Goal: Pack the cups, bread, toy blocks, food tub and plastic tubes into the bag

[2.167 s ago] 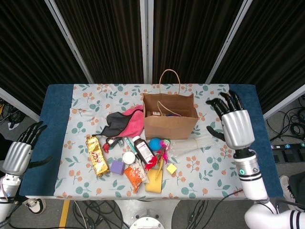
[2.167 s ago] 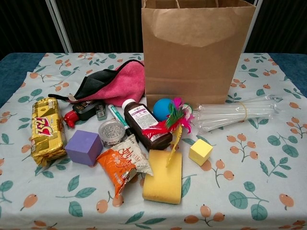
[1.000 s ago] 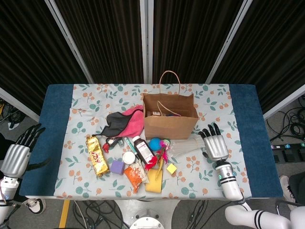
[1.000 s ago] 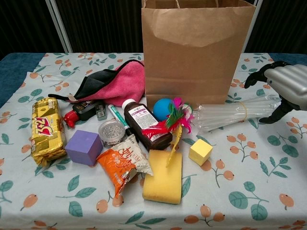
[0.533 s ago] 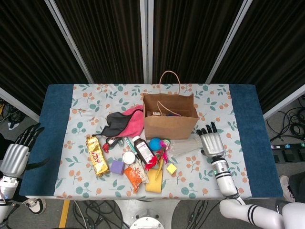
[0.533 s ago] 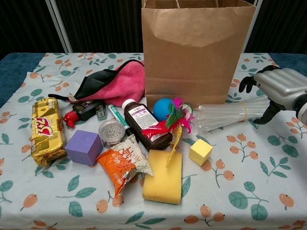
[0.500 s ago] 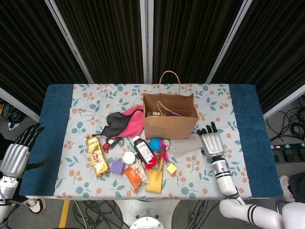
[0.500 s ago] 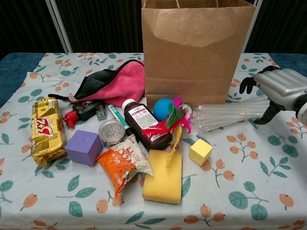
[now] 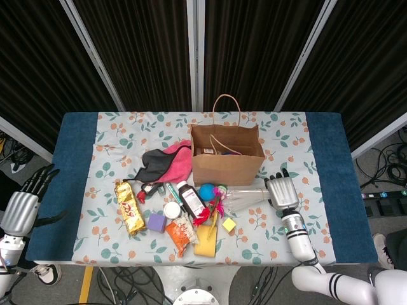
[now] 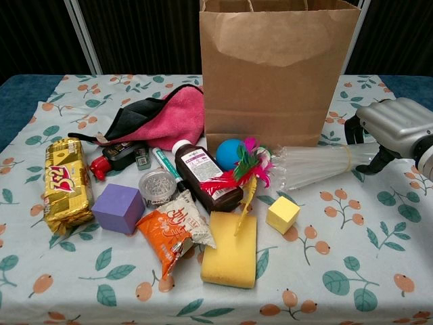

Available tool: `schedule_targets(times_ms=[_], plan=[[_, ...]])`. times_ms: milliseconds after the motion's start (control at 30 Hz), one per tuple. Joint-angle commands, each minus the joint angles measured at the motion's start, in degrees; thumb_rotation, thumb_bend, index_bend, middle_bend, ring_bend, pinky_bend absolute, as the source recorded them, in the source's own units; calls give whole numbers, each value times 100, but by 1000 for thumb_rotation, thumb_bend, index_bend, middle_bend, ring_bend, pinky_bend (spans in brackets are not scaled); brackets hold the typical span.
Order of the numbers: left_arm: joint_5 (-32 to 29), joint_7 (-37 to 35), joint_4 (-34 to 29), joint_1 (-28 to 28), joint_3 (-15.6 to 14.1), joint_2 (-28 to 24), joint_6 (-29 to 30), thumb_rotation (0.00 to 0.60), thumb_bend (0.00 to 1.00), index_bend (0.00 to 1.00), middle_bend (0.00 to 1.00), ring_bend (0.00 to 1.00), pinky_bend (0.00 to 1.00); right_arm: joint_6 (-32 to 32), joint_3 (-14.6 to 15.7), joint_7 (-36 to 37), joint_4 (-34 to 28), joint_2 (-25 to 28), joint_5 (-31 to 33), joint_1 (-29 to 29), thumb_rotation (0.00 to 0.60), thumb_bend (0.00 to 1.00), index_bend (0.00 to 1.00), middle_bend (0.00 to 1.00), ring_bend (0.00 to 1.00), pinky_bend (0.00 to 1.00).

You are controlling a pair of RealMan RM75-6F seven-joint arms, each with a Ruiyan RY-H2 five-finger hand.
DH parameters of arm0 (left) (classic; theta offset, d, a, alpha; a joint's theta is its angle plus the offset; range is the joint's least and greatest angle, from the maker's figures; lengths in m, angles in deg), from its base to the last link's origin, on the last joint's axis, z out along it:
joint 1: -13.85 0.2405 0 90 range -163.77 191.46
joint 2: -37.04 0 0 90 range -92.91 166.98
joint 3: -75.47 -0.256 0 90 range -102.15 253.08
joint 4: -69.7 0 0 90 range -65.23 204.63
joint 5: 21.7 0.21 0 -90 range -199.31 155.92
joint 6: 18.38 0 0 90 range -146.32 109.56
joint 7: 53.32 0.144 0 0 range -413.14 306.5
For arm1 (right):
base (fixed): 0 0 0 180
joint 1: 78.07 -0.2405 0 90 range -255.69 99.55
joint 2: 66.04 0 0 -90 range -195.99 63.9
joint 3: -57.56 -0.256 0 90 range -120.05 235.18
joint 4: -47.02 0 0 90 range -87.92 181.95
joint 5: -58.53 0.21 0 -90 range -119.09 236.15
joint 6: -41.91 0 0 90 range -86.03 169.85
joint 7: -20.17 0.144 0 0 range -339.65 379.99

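- Right hand (image 10: pixel 392 128) low at the right edge of the chest view, fingers (image 10: pixel 353 130) curled down over the banded end of the plastic tubes (image 10: pixel 318 162), thumb below; looks like a grip, though contact under the palm stays hidden.
- Tubes lying flat on the worktop (image 9: pixel 280 136), fanned leftward, tips just short of a pink feather toy (image 10: pixel 245 169).
- Brown paper bag (image 10: pixel 279 71) upright directly behind the tubes, open mouth up in the head view, something already inside but unclear what.
- Left hand (image 9: pixel 22 210) off the worktop at lower left of the head view, fingers straight and apart, holding nothing.
- Clutter left of the tubes: blue ball (image 10: pixel 230 153) beside the feathers, dark brown bottle (image 10: pixel 203 175) lying down, round tub (image 10: pixel 157 186) near it.
- Toy blocks in front: purple cube (image 10: pixel 118 208), small yellow cube (image 10: pixel 282 214), with a yellow sponge (image 10: pixel 231 249) between.
- Orange snack packet (image 10: pixel 172 230) touching the sponge; gold wrapped bread (image 10: pixel 66 183) at far left.
- Pink and black cloth (image 10: pixel 159 116) heaped against the bag's left side.
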Motion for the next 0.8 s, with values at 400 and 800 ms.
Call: schedule_targets(times_ms=[400,800], plan=[[61,138,-226,-4,-9,-51,49,600,30,132,155,84,203,1544,-47,333,-2914,2268,-1261,685,600,176,582,502,346,216],[182,244,-386,-63,-2,-60,102,600,30,133,155,84,203,2490,-1044,758,-4503,4070,-1349,1024,600,177,582,502,346,223]])
